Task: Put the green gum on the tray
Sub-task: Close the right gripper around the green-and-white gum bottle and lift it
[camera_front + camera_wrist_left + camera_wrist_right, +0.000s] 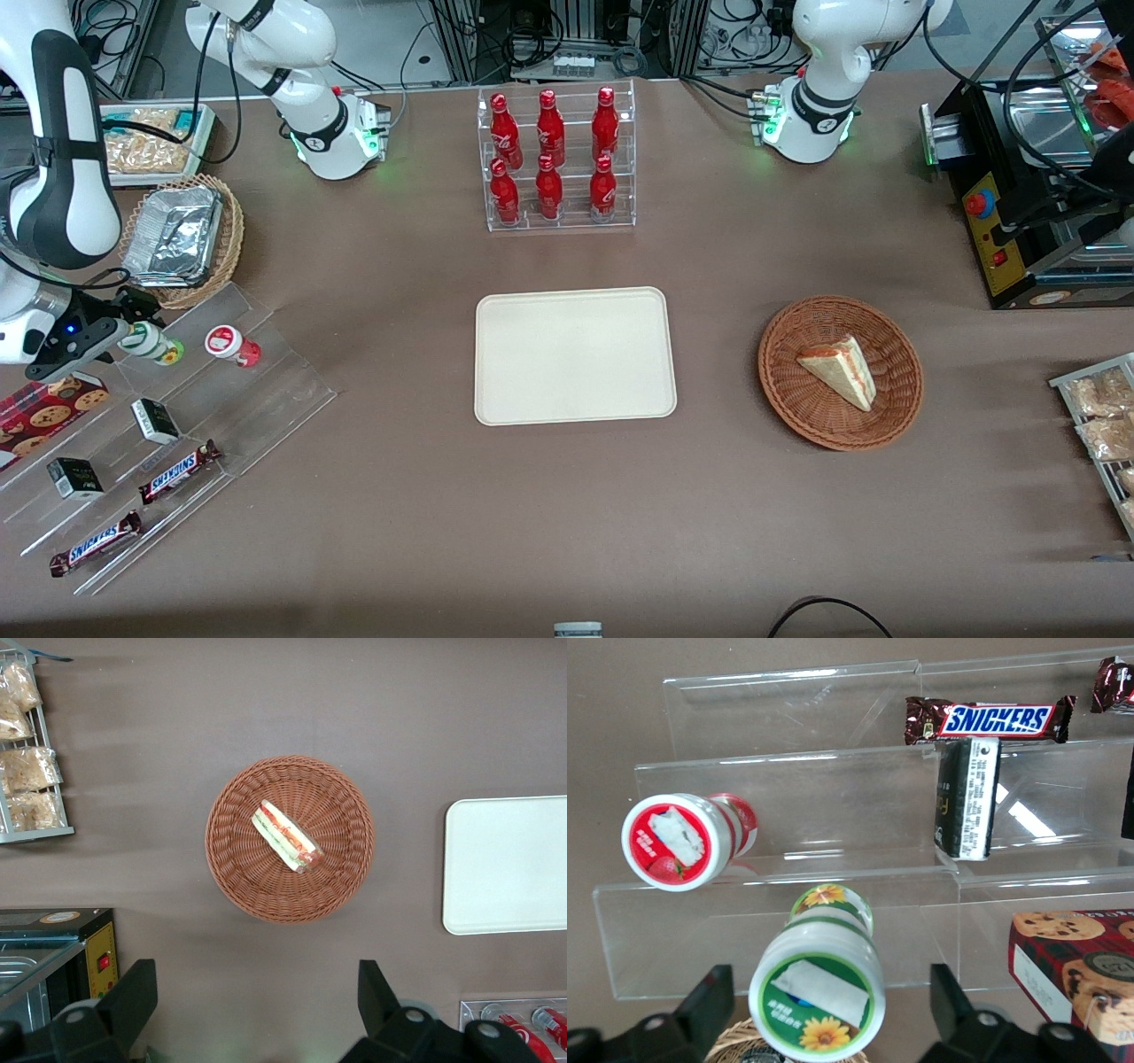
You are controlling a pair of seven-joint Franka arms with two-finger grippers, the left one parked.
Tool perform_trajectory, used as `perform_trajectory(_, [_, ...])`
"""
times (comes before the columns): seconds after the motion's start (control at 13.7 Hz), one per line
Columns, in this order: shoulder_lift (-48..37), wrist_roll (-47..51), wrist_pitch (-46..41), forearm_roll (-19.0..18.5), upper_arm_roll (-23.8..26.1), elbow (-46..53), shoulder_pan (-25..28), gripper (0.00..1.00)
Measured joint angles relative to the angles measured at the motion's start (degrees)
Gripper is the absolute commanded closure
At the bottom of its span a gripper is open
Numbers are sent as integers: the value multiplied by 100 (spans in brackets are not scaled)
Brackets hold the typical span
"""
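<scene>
claw (pixel 133 335) at the acrylic stand (pixel 221 390), spread around green gum (pixel 152 344), no pinch yet | tray (pixel 574 354) at its 3 o'clock, bare | grasp, lift, carry, place all left

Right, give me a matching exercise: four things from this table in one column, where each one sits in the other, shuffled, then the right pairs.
Things:
1. green gum
2. sandwich wedge
3. red cola bottles
4. foil container

Places:
A. in the round wicker basket toward the parked arm's end
B. on the clear stepped shelf, between the fingers of the gripper
C. in the wicker basket at the working arm's end
D. in the clear tiered rack, farther from the front camera than the tray

Pairs: 1-B, 2-A, 3-D, 4-C
</scene>
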Motion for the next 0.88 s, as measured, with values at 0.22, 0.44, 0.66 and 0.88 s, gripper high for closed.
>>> perform_trajectory(0.22, [-2, -1, 11, 0, 2, -19, 0, 100])
perform_trajectory(0.44, [-3, -1, 22, 0, 4, -21, 0, 100])
perform_trajectory(0.66, [-32, 1, 26, 0, 36, -11, 4, 100])
perform_trajectory(0.88, [-127, 73, -37, 0, 89, 32, 37, 100])
